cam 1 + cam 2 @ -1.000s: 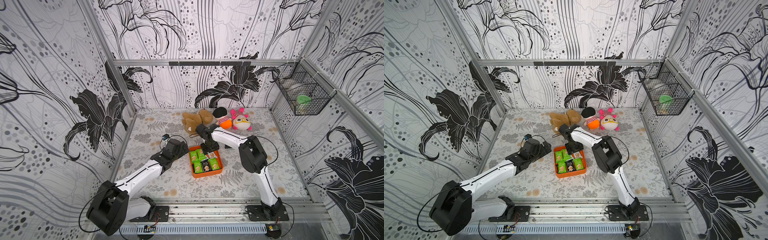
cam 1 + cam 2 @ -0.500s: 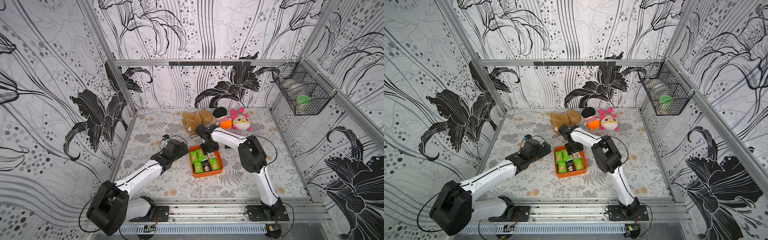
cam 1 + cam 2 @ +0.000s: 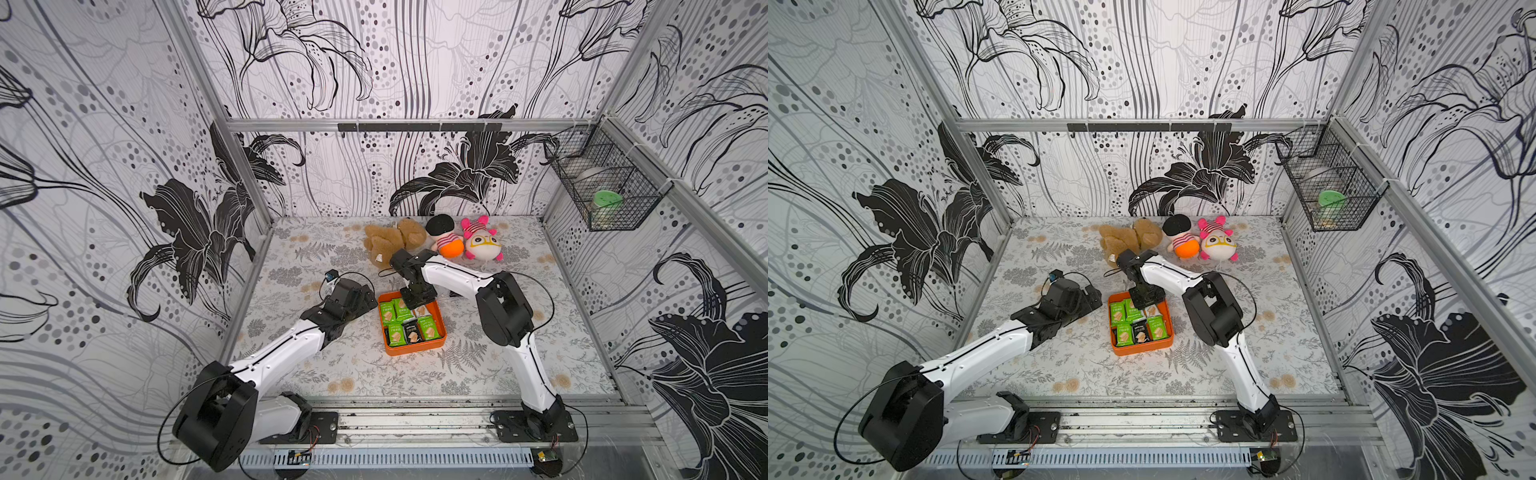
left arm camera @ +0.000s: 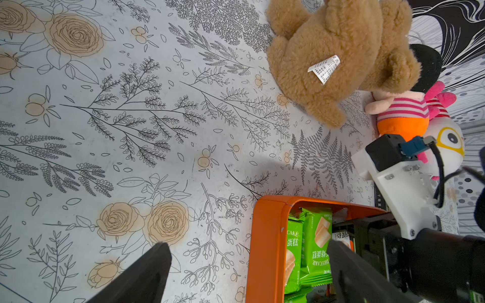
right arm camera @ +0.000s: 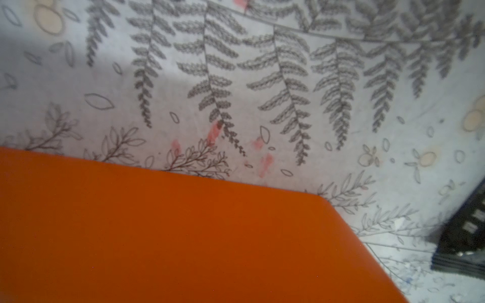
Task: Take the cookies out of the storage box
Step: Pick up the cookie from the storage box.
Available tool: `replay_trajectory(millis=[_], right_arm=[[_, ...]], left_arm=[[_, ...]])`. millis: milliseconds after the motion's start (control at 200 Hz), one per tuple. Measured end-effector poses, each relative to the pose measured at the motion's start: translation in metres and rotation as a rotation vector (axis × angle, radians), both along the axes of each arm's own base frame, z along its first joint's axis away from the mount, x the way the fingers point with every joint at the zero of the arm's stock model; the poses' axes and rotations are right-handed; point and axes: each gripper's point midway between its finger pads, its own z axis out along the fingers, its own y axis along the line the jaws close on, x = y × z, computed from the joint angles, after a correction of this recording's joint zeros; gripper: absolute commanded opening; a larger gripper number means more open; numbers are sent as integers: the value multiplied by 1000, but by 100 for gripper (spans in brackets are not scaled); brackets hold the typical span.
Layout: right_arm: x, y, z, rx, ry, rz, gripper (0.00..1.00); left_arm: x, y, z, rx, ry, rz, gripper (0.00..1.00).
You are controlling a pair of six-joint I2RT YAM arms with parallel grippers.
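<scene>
Over the box (image 3: pixel 415 349), the right pincer (image 3: pixel 419 302) is pinched narrow at twelve o'clock among the cookies (image 3: pixel 387 316), catch unclear; left pincer (image 4: pixel 248 245) gapes wide at nine o'clock.

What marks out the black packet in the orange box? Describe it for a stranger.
On the floral-print table, find the shallow square orange storage box. In its row nearest the robot's base lies a small flat black snack packet; green packets flank it.

Top views look down; close wrist views share the storage box (image 4: pixel 265 249).
</scene>
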Motion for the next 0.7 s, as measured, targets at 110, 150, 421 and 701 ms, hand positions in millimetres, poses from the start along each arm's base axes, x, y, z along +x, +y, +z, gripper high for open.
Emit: replay_trajectory(millis=[110,150,421,701], right_arm=[[0,-3,2,-14,-2,-1,42],[0,-4,3,-17,-4,-2,41],[0,-4,30,18,-38,-7,39],[-7,4,49,98,-37,-19,39]], left_arm=[[0,0,0,0,0,0,97],[0,0,0,-1,-1,0,97],[2,-1,1,-6,-6,-1,97],[3,-5,-6,-12,8,-12,97]])
